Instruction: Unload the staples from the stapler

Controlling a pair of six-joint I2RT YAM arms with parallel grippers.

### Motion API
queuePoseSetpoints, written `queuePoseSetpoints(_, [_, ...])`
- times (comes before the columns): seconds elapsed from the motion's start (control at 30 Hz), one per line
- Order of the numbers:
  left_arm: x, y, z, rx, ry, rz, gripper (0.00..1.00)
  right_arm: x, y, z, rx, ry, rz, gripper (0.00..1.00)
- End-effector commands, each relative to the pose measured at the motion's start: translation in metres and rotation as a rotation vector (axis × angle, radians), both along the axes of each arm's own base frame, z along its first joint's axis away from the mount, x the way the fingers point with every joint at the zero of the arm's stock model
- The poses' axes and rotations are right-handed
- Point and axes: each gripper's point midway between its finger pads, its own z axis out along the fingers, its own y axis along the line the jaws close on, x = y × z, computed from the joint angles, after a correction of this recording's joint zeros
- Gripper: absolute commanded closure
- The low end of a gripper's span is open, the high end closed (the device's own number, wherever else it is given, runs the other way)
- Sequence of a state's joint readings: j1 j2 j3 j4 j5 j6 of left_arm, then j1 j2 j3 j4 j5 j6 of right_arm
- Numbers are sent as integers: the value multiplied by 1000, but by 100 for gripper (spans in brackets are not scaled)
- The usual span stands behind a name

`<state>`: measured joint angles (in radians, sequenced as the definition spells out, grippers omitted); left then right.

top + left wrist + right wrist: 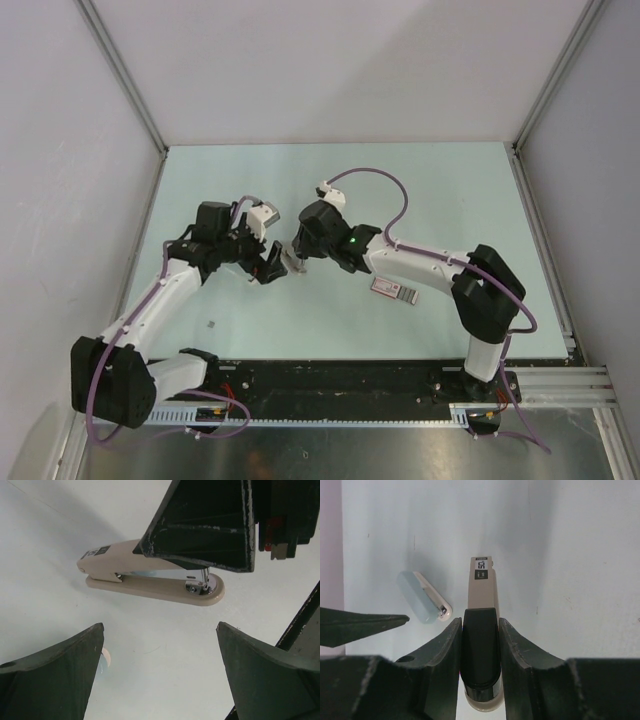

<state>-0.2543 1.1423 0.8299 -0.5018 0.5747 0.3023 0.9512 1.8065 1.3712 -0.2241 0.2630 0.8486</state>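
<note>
Near edge: both arm bases. Just beyond the left one sat a tiny dark speck [212, 325] on the table [440, 190], too small to name. Further in, on the right, a flat pinkish-red and white box [395, 290] lay beside the right forearm, apart from the work.

Mid-table, the grippers met almost tip to tip. The right gripper [479, 626] was clamped on the stapler [483, 582], its fingers [512, 645] pressed to either side of the black cap at the near end. The beige body ran away from the wrist, base held well above the table. The left gripper [160, 630] hovered just beside it, fingers [55, 675] spread wide and holding nothing, facing the stapler's long side.

Staples [204, 580]: only a thin silvery sliver showed at the mouth above the shiny anvil. Likely them, not certain. A small blue-grey oblong [422, 597] lay just beside the stapler.

Judgement: the step was hold-and-open, with the right arm holding and nothing unloaded yet. Next calls for the right gripper to open, then close again. The target is small and a slip is easy.
</note>
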Motion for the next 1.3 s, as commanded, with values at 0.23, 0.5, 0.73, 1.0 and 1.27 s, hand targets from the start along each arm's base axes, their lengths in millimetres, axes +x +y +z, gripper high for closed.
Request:
queuePoseSetpoints(0.23, [0, -4, 16, -33, -66, 0, 0, 3, -29, -23, -197, -50, -92, 100])
queuePoseSetpoints(0.5, [0, 2, 27, -26, -126, 14, 1, -31, -30, -61, -291, 88, 39, 100])
queuePoseSetpoints(0.73, [-2, 4, 34, -33, -151, 22, 1, -54, -25, -87, -315, 221, 134, 77])
queuePoseSetpoints(1.0, [-6, 5, 38, -41, -168, 29, 0, -51, -20, -94, -387, 273, 171, 63])
queuePoseSetpoints(1.27, [-12, 7, 37, -39, -176, 29, 1, -45, -21, -102, -444, 295, 183, 53])
